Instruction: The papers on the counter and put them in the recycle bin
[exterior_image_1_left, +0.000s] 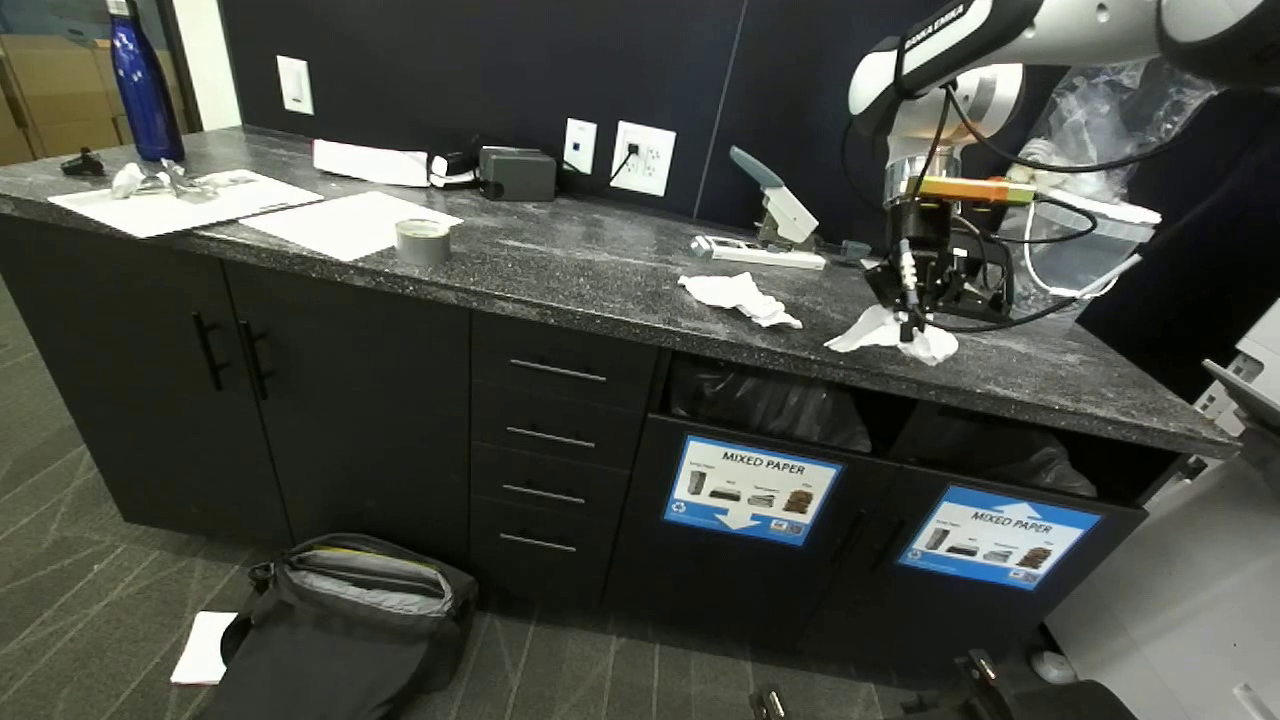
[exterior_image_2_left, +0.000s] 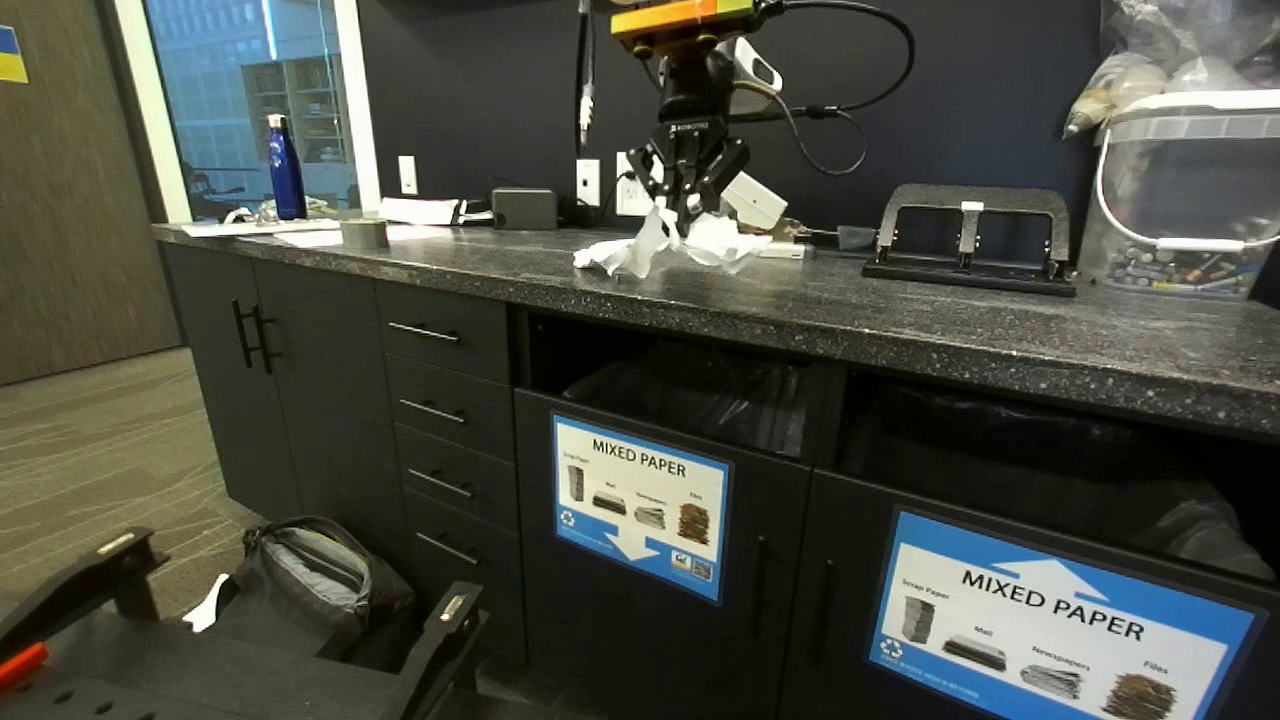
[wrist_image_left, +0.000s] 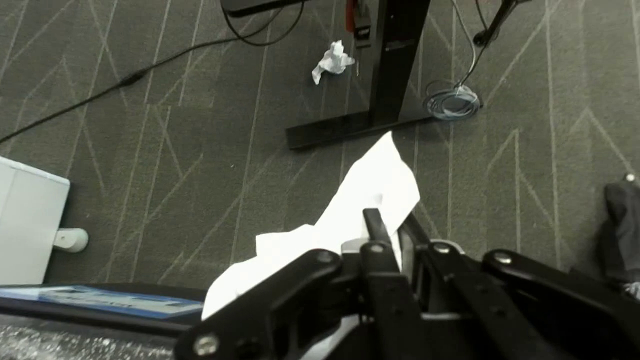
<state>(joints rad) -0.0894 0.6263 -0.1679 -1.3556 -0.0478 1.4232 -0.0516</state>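
Note:
My gripper (exterior_image_1_left: 910, 325) is shut on a crumpled white paper (exterior_image_1_left: 872, 328) just above the front of the dark speckled counter (exterior_image_1_left: 560, 260). In the wrist view the gripper's fingertips (wrist_image_left: 395, 220) pinch the paper (wrist_image_left: 345, 205), which spreads out to one side over the floor. A second crumpled paper (exterior_image_1_left: 740, 298) lies on the counter beside it. In an exterior view the gripper (exterior_image_2_left: 678, 212) stands among overlapping white papers (exterior_image_2_left: 725, 240); which is which is hard to tell. The bin openings with plastic bags (exterior_image_1_left: 770, 400) sit under the counter, above MIXED PAPER signs (exterior_image_2_left: 640, 505).
A large stapler (exterior_image_1_left: 790, 215), a black hole punch (exterior_image_2_left: 968, 240) and a clear bucket (exterior_image_2_left: 1190, 180) stand near the arm. A tape roll (exterior_image_1_left: 423, 242), flat sheets (exterior_image_1_left: 340, 225) and a blue bottle (exterior_image_1_left: 145, 90) are further along. A white wad (wrist_image_left: 332, 60) lies on the floor.

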